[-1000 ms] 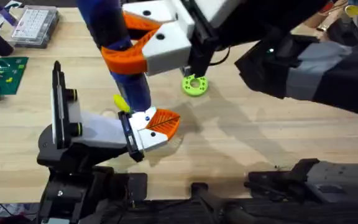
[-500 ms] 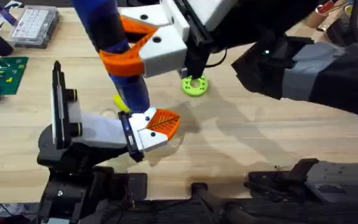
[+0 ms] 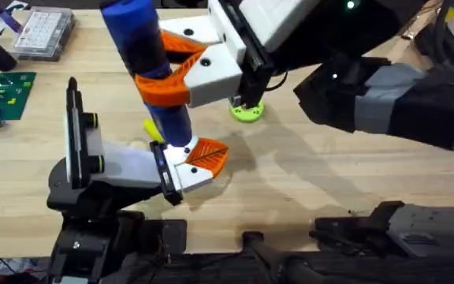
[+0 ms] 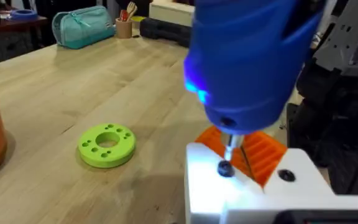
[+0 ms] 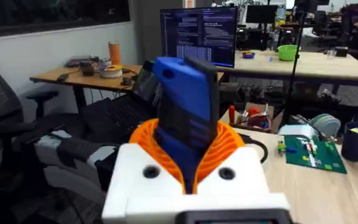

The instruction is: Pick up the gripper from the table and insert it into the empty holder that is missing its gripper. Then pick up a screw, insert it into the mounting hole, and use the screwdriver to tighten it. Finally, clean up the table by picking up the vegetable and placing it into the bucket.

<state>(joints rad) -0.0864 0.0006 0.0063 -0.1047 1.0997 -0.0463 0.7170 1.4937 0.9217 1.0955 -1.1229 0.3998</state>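
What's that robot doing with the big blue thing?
The right end effector grips the blue screwdriver upright, its thin tip pressed down onto a screw in the white body of the left end effector. The left end effector sits low beneath that tip. A yellow vegetable lies just behind, and a lime-green ring lies farther back, so cleanup isn't done.

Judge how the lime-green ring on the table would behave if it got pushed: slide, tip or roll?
The lime-green ring lies flat on bare wood, low and wide, so it would probably slide rather than tip. It looks like rigid plastic with small holes, likely light. Stood on edge, its round rim could roll.
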